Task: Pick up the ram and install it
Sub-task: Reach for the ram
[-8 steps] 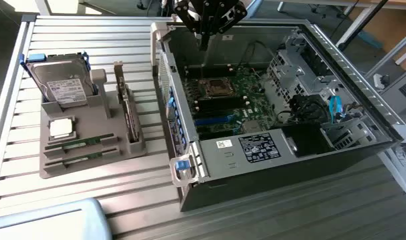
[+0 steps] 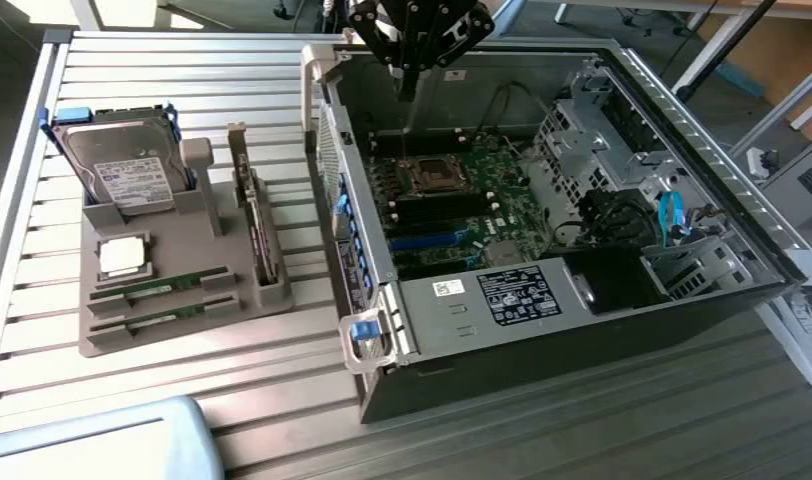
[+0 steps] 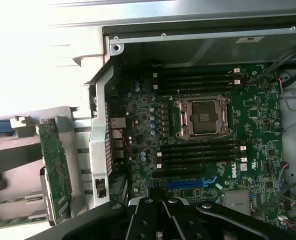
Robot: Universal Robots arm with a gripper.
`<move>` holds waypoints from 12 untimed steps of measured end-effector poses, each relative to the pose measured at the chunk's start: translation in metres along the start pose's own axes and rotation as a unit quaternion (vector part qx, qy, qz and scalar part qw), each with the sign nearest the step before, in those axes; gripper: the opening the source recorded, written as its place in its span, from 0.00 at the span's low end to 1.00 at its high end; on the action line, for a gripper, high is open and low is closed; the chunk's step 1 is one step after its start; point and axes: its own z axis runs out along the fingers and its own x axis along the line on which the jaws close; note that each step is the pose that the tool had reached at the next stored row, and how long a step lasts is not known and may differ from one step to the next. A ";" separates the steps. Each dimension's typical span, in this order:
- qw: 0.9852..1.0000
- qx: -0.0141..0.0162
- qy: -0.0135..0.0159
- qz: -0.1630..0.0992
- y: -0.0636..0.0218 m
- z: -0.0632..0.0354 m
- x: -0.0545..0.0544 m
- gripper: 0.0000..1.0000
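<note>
A: So, where is the gripper sitting?

B: High over the open computer case, above the far end of the motherboard, just past the processor socket. Its jaws are pressed together.

A: And the ram?

B: Well apart from it, out on the slatted table toward the exterior view's left. One ram stick sits in a groove of the gray holder. The second ram stick lies just beside it, parallel, on the side nearer the camera.

A: What else shares that holder?

B: A hard drive stands upright at the far end. A square silver processor chip lies between the drive and the sticks. An expansion card stands on edge along the side facing the case.

A: And the wrist camera?

B: It looks down on the motherboard. The socket has dark memory slots on both sides and a blue slot nearby, and the gripper hangs closed above the board.
</note>
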 end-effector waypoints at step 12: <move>1.000 0.000 0.000 0.000 -0.0006 0.0000 0.007 0.11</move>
